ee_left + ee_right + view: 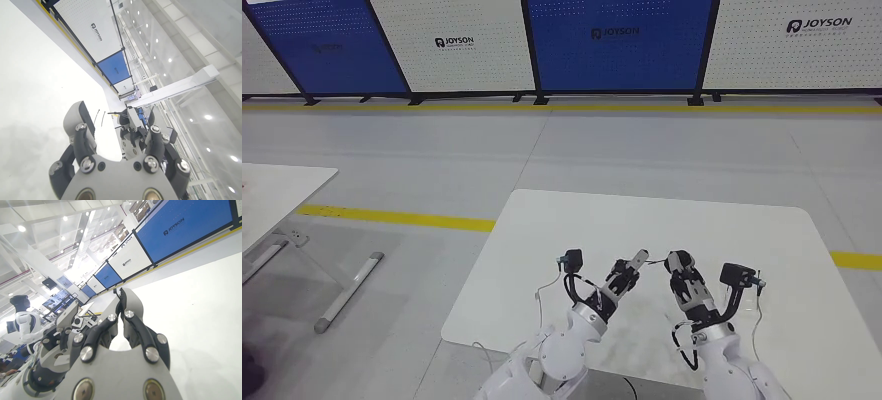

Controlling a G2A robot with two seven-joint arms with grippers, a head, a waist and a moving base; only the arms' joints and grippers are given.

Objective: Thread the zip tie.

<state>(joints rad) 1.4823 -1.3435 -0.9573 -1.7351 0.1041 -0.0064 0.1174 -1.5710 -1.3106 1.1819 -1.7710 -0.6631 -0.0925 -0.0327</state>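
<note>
One zip tie [115, 291] is clamped in the right tool [122, 297], one end poking past the tips, likely presented for threading; left tool [117, 111] hangs just beside it, fingers apart, holding nothing; two spare ties [96, 116] lie on the white desk [722, 220]; blue and white partitions [622, 40] stand beyond.

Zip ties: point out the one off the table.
The held zip tie, pinched in the shut right gripper above the table; the two loose zip ties lie side by side on it.
</note>
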